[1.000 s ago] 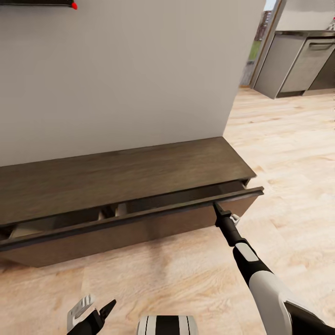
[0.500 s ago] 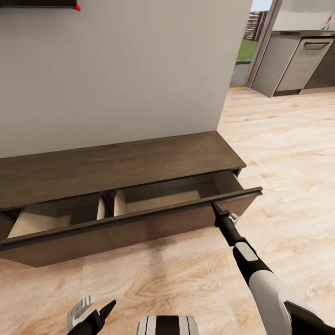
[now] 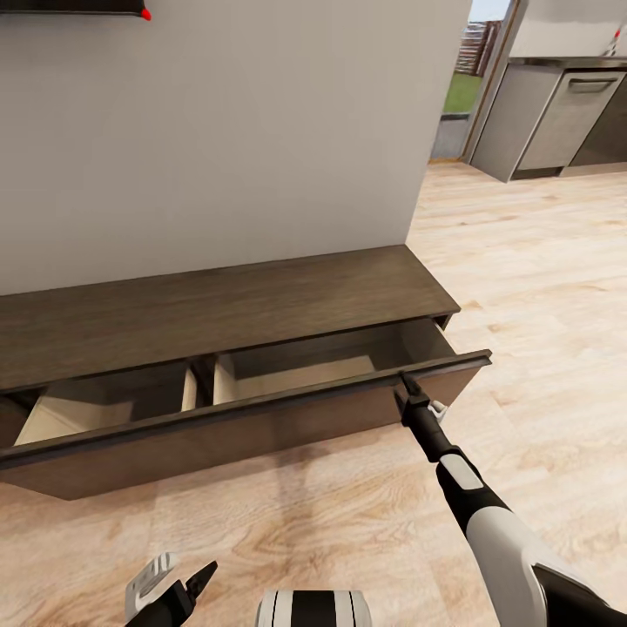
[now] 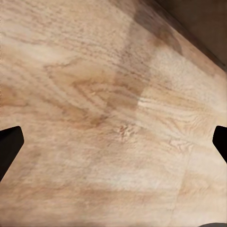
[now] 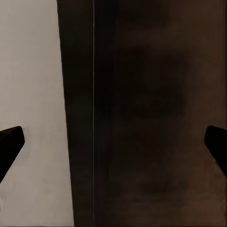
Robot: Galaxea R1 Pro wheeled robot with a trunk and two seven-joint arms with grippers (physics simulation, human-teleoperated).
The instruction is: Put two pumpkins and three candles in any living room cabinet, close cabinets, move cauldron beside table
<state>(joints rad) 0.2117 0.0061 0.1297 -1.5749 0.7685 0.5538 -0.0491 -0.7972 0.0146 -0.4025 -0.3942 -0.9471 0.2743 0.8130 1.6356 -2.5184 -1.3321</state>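
Note:
The long dark-brown cabinet (image 3: 218,313) stands against the wall, its wide drawer front (image 3: 226,427) pulled out. Two pale light-wood compartments (image 3: 296,370) show inside, with nothing visible in them. My right gripper (image 3: 416,396) sits at the top edge of the drawer front near its right end. In the right wrist view its fingertips (image 5: 9,142) are spread wide, with dark cabinet wood (image 5: 156,118) between them. My left gripper (image 3: 174,583) hangs open low over the wood floor (image 4: 113,118). The pumpkins, candles, cauldron and table are out of view.
A plain grey wall (image 3: 218,131) rises behind the cabinet. Light wood floor (image 3: 540,287) runs right toward grey kitchen units (image 3: 557,122) and a doorway with an outdoor view (image 3: 461,87). A dark object with a red tip (image 3: 138,10) hangs at the wall's top left.
The drawer has slid out from a narrow gap to well open, with my right gripper at its front edge. The head view shifted slightly. Little differs over the last half second.

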